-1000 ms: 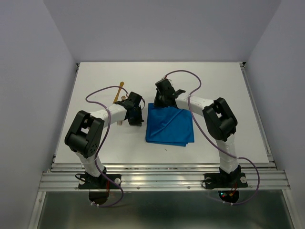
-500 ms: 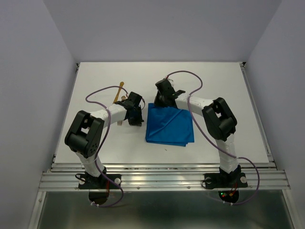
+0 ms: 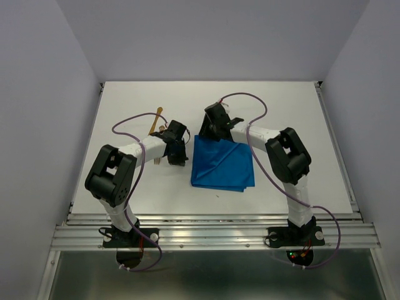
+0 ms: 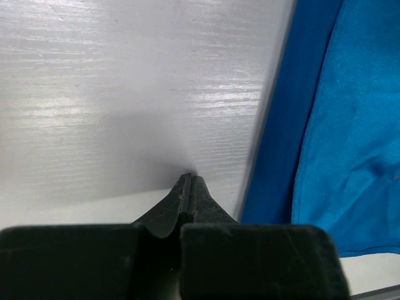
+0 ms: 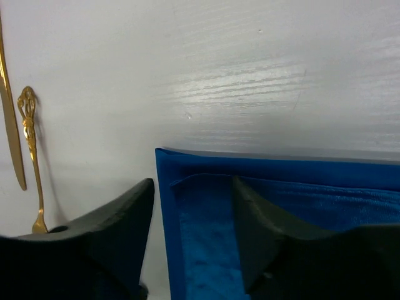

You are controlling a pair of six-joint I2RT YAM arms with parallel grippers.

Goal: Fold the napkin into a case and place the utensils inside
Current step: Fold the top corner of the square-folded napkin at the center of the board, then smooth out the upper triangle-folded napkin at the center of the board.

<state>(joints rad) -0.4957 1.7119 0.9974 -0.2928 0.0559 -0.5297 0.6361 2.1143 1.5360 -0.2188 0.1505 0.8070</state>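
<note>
Since the napkin (image 3: 222,165) looked limp and light, its upper-left corner suited the spread right gripper (image 5: 192,184); the left gripper (image 4: 189,178) was pressed together, empty.

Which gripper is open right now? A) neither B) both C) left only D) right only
D: the right gripper has its jaws apart over a corner of the napkin, while the left gripper has its fingers pressed together with nothing visible between them.

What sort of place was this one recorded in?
Probably a robotics lab test cell: a white table boxed in by plain pale panels, an aluminium rail along its near edge, just a napkin and utensils laid out.
</note>
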